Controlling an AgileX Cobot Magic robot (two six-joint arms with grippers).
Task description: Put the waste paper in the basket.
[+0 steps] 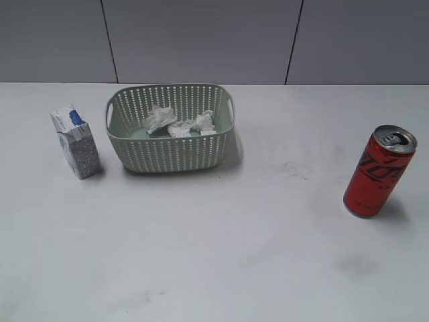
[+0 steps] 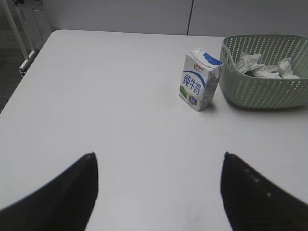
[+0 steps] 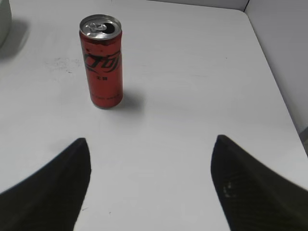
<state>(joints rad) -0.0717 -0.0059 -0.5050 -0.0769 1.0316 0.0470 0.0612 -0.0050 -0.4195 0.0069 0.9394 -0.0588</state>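
A pale green perforated basket (image 1: 127,137) stands at the back left of the white table. Several crumpled white waste papers (image 1: 179,123) lie inside it. The basket (image 2: 260,91) and the papers (image 2: 264,67) also show in the left wrist view. My left gripper (image 2: 159,159) is open and empty over bare table, well short of the basket. My right gripper (image 3: 151,142) is open and empty over bare table, short of the red can. Neither gripper shows in the exterior view.
A blue and white milk carton (image 1: 76,142) stands just left of the basket; it also shows in the left wrist view (image 2: 198,82). An opened red soda can (image 1: 379,172) stands at the right, seen too in the right wrist view (image 3: 102,60). The table's right edge (image 3: 276,82) is near.
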